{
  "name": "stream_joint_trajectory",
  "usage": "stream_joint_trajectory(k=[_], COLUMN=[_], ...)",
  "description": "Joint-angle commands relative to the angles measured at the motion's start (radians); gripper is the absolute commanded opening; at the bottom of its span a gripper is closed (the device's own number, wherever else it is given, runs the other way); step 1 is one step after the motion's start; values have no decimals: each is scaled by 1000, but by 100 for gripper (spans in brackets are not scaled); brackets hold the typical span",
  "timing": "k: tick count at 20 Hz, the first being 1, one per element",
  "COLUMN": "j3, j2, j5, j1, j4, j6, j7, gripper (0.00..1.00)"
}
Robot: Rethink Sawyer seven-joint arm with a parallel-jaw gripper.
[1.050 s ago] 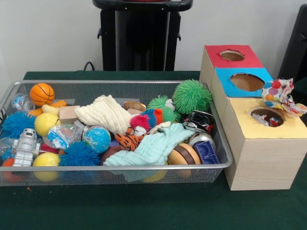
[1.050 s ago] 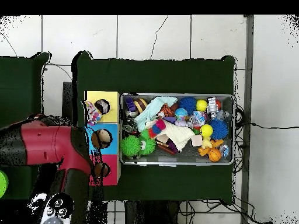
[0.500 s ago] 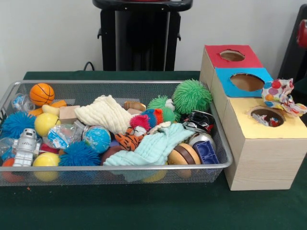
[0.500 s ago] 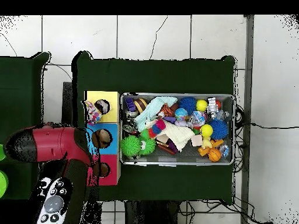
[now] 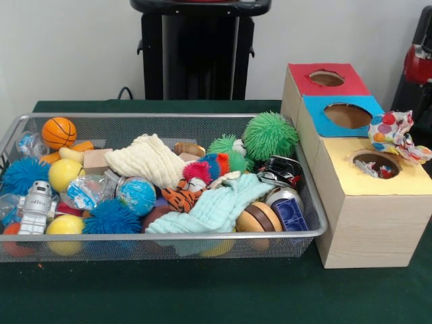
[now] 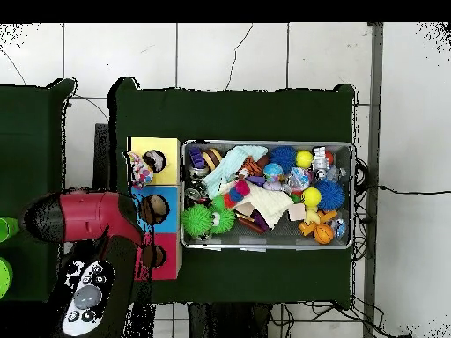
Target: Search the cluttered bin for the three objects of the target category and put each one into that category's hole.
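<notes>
A wire mesh bin (image 5: 162, 116) (image 6: 355, 194) holds a jumble of toys, balls and cloths. On top lie a cream cloth (image 5: 145, 158) (image 6: 269, 202) and a mint cloth (image 5: 212, 209) (image 6: 233, 161). Beside the bin stands a box with a red top (image 5: 304, 77), a blue top (image 5: 324, 125) and a yellow top (image 5: 351, 179), each with a round hole. A polka-dot cloth (image 5: 395, 135) (image 6: 138, 165) rests on the yellow top beside its hole, and colourful fabric shows inside that hole. Only my red arm (image 5: 422, 64) (image 6: 84, 216) shows, next to the box; the gripper is hidden.
A big green spiky ball (image 5: 268, 135) (image 6: 195, 220) fills the bin's corner nearest the box. Blue spiky balls, yellow balls, a small basketball (image 5: 59, 131), a globe ball, a toy robot and cans crowd the rest. Green cloth covers the table.
The red arm has swung by the box: its red link now shows at the front view's right edge, and its head has shifted in the overhead view. Bin contents are unmoved.
</notes>
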Motion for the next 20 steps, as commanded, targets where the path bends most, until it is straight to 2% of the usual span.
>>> stream_joint_trajectory(k=[1, 5, 12, 20], j3=[15, 6, 3, 30], j2=[41, -16, -47, -6], j5=[1, -2, -17, -60], j1=[-34, -32, -74, -146], j4=[73, 102, 82, 98], j6=[-33, 14, 42, -72], j7=[215, 201, 158, 101], gripper=[0, 0, 0, 0])
